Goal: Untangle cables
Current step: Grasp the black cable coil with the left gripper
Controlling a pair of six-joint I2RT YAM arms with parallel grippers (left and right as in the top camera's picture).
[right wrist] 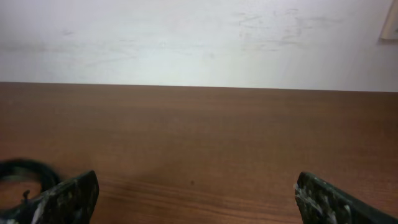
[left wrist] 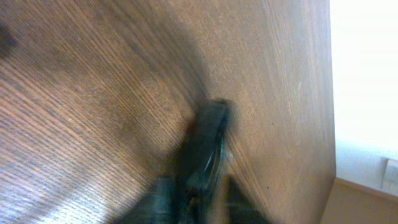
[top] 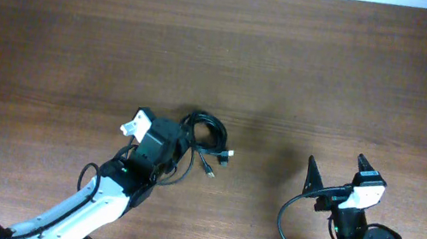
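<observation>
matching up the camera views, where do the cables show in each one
overhead: cables at centre, just right of the left arm's wrist.
left wrist: blurred dark shape low centre; cannot tell if it is cable.
right wrist: a dark loop of them at the lower left edge.
shared landmark: the brown wooden table.

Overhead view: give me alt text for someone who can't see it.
A tangle of thin black cables lies near the middle of a brown wooden table, with the left claw at its edge; whether it grips them is unclear. The right claw stands wide open and empty, well apart from the cables.
</observation>
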